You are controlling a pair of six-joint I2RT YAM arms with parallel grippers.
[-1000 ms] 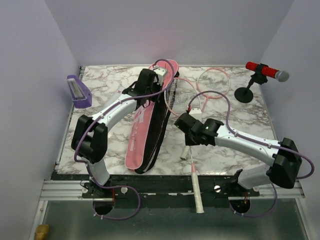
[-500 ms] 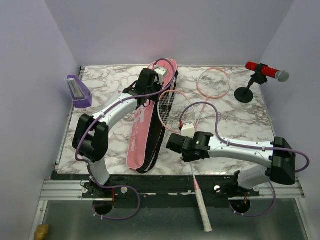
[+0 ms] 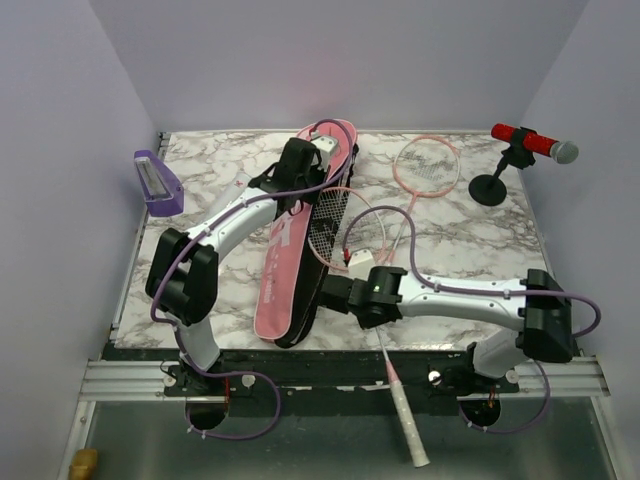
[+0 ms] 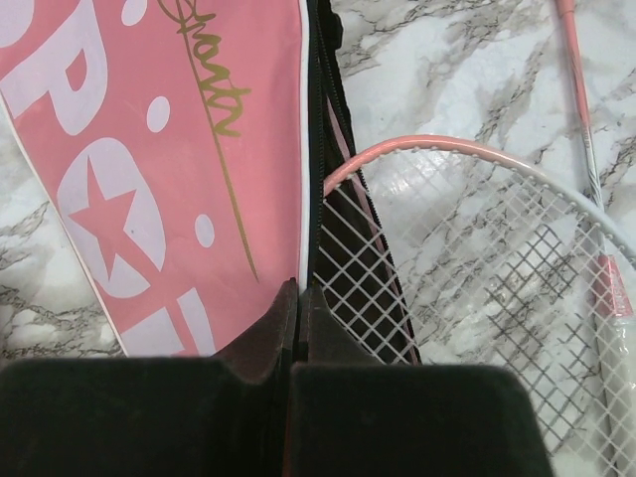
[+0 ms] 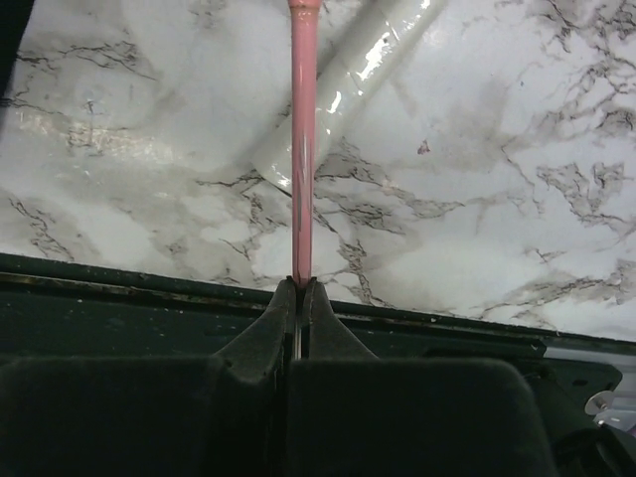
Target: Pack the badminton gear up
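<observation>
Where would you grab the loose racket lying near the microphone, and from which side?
The racket lies flat on the table, and its strung head is too wide to pinch. Probably best is the thin shaft just below the head, coming straight down from above and pinching across it, since that stretch lies bare.

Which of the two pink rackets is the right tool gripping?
The nearer racket, its head at the pink bag's opening; the right tool pinches its shaft. The far racket lies free.
</observation>
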